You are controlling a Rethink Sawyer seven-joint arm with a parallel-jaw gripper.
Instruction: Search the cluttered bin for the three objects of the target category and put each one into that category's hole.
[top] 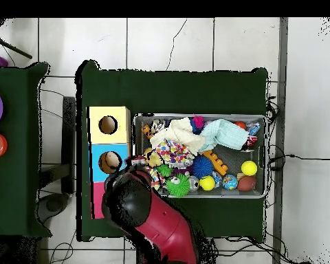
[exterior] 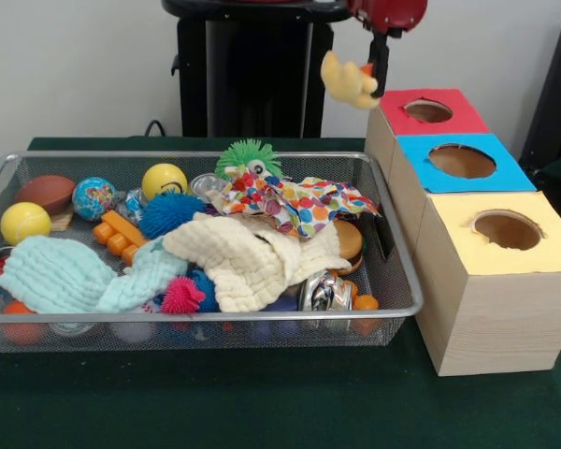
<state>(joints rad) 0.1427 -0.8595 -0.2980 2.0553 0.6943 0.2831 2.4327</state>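
My gripper (exterior: 378,75) hangs from the red arm at the top and is shut on a yellow plush toy (exterior: 349,80) with an orange patch. It holds the toy in the air just left of the red-topped box (exterior: 397,99), above the table and over the bin's right end. The wire-mesh bin (exterior: 196,156) is full of toys and cloths. In the overhead view the red arm (top: 144,210) covers the gripper and most of the red box; the bin (top: 199,116) lies to its right.
A blue-topped box (exterior: 421,174) and a yellow-topped box (exterior: 458,236) stand in a row with the red one, each with a round hole. The bin holds yellow balls (exterior: 24,222), a green spiky ball (exterior: 248,157), a cream cloth (exterior: 248,257), a mint cloth (exterior: 65,274) and a dotted cloth (exterior: 299,201).
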